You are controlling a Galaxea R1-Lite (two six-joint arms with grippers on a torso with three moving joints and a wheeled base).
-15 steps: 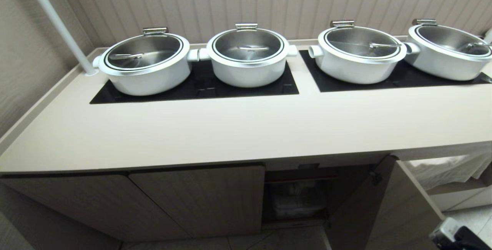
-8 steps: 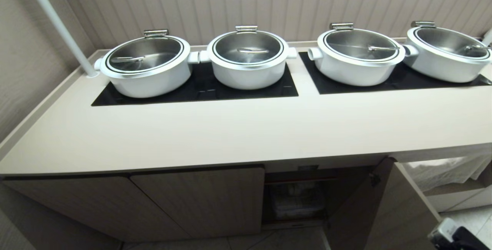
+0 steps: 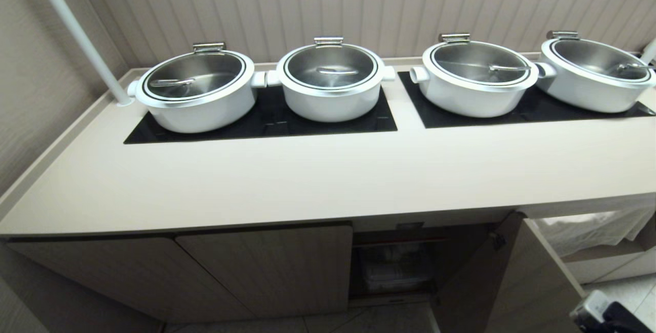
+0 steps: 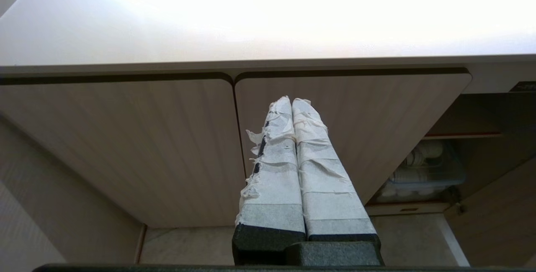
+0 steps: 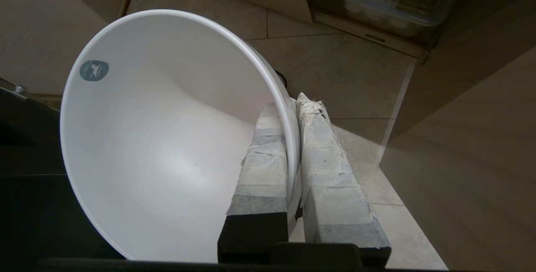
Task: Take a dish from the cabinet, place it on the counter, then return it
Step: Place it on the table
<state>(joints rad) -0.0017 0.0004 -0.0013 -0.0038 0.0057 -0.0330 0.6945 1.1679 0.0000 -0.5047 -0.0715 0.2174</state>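
Observation:
The dish (image 5: 159, 138) is a plain white bowl with a small grey mark inside. It hangs over the tiled floor in the right wrist view, in front of the open cabinet (image 3: 400, 266). My right gripper (image 5: 293, 106) is shut on its rim, one taped finger inside the bowl and one outside. Only a bit of the right arm (image 3: 597, 316) shows in the head view, low at the right corner, below the counter (image 3: 307, 179). My left gripper (image 4: 292, 100) is shut and empty, parked facing the closed doors (image 4: 167, 146).
Several large white glass-lidded pots (image 3: 330, 79) stand on black cooktop panels (image 3: 266, 118) along the counter's back. The cabinet door (image 3: 517, 282) stands open to the right. A clear bin of white cups (image 5: 389, 0) sits inside. A white pole (image 3: 77, 30) rises at the back left.
The whole head view has slid slightly downward in the picture, so the camera has moved. Pots and counter keep their places relative to each other.

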